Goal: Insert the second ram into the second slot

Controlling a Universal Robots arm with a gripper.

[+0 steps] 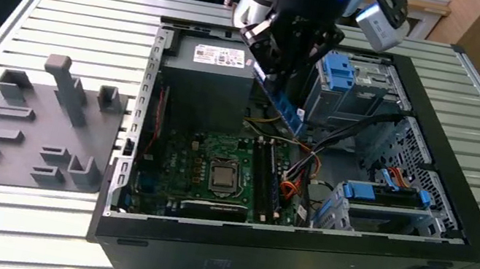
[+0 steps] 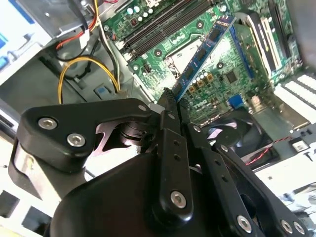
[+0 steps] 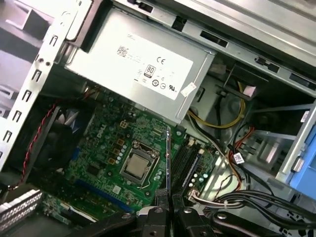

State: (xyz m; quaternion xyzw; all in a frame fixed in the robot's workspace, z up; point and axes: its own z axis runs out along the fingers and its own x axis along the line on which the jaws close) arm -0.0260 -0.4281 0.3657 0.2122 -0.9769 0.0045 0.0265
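Dark blue-green circuit board, thin, flat and long, with small pale labels: the second ram (image 2: 203,52), clamped at one end in the black tool (image 2: 170,101). The tool's two fingers are closed down to the board's thickness, one on each face, with nothing else in the grip. In the exterior view the stick hangs tilted inside the open black computer case (image 1: 462,218), above the green motherboard (image 1: 176,160) and apart from it, at the exterior view's right of the grey power supply box (image 1: 209,85). The case lies on a slatted metal surface (image 1: 76,2). In the first wrist view the stick shows edge-on as a thin line, between the silver processor socket (image 3: 137,165) and the row of long black memory slots (image 3: 183,159). It runs at a clear angle to the slots, and not over one as far as I can judge. Progress: stick picked up and brought into the case. It is not yet in any slot, and no contact with the motherboard is visible. Left of the task: the seating itself. Cannot tell whether a neighbouring slot is already filled.
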